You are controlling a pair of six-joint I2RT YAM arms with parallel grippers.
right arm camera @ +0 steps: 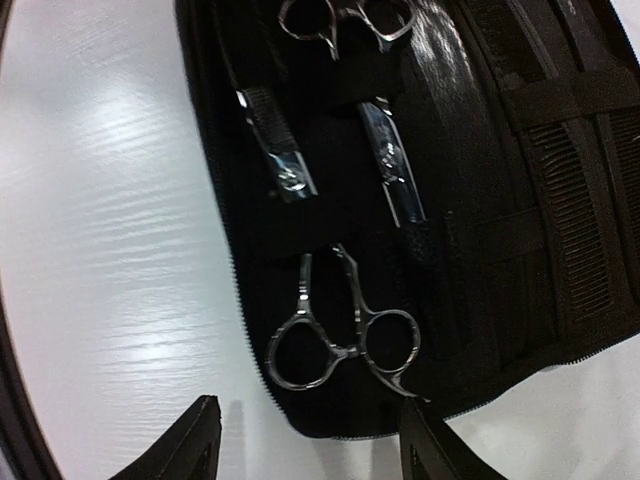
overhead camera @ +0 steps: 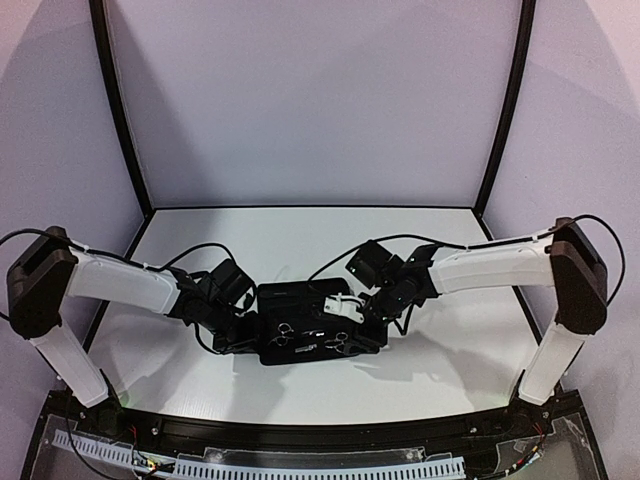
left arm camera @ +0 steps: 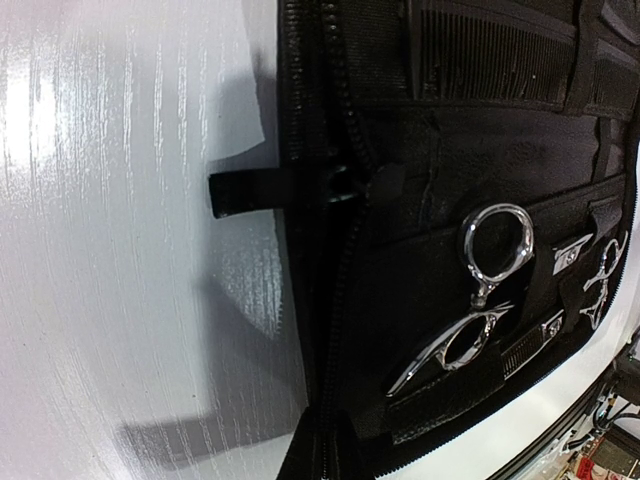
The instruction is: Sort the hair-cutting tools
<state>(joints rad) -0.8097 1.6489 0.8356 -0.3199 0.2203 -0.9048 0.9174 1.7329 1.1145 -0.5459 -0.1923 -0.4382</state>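
The black zip case [overhead camera: 300, 300] lies open at the table's middle. Two silver scissors [overhead camera: 283, 332] [overhead camera: 340, 343] sit strapped in its near half. In the right wrist view, one pair of scissors [right arm camera: 340, 335] lies just beyond my right gripper [right arm camera: 310, 450], which is open and empty with its fingertips [right arm camera: 190, 440] over the case's edge. The other pair [right arm camera: 345, 20] is further off. Two black combs [right arm camera: 575, 220] [right arm camera: 625, 150] are tucked under straps. My left gripper [overhead camera: 240, 328] is at the case's left edge; its fingers are hidden. The left wrist view shows scissors [left arm camera: 490, 290] and a comb [left arm camera: 490, 50].
The white table [overhead camera: 200, 260] has a black rail [overhead camera: 300, 430] along its near edge. White walls with black posts [overhead camera: 125, 110] stand at the back and sides. The case's pull tab [left arm camera: 250, 190] sticks out to the left.
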